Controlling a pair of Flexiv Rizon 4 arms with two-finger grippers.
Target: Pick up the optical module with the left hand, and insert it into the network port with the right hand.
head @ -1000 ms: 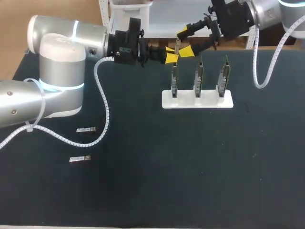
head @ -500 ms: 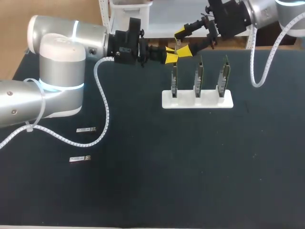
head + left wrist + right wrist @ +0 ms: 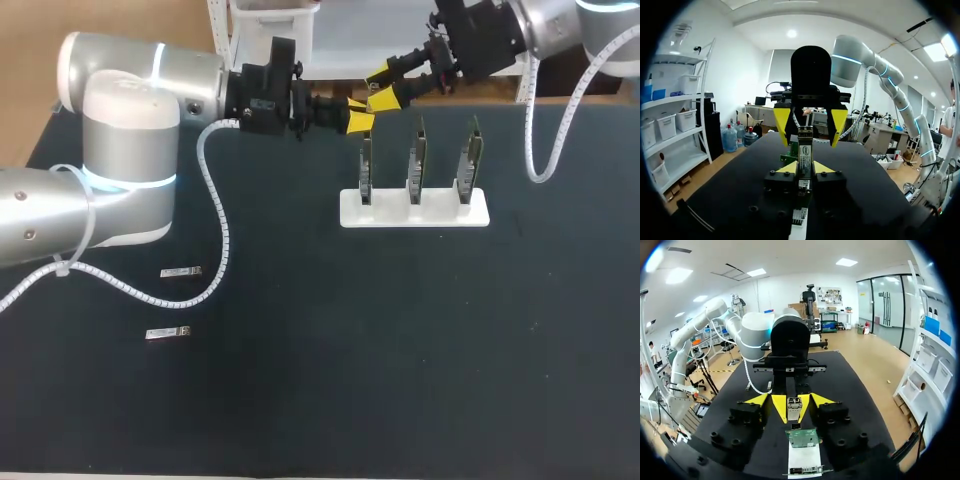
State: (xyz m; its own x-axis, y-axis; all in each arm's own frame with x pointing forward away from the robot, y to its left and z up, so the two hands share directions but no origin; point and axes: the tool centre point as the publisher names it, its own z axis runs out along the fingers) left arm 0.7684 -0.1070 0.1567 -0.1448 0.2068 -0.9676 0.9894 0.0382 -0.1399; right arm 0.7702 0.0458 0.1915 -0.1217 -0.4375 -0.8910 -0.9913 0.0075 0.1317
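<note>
Presently on view, item by item.

Left arm (image 3: 120, 150): comes in from the left and lies level along the far side of the dark surface (image 3: 400, 350). A white coiled cable (image 3: 215, 200) loops down from it.

Left claw (image 3: 360, 114): pinches the optical module (image 3: 370, 100) between both yellow tips. The left wrist view shows the module (image 3: 805, 150) as a slim metal bar held from two sides and pointing straight out ahead of the fingers.

Optical module: held in the air at the back of the surface, touching nothing below, near the top of the leftmost board.

Right arm (image 3: 560, 25): enters from the far right corner.

Right claw (image 3: 385, 84): faces the left claw nose to nose. Its fingers are spread, one to each side of the module's free end. From the left wrist a gap shows between each finger and the bar, so it has no grip.

White rack (image 3: 415, 212): sits on the surface right of centre and carries three green circuit boards upright in a row (image 3: 367, 165) (image 3: 417, 160) (image 3: 468, 160). From the right wrist, one board (image 3: 802, 436) lies just under the right claw.

Spare modules, two: lying flat on the surface well to the left, one (image 3: 181, 272) beyond the other (image 3: 167, 333), both apart from the arms.
</note>
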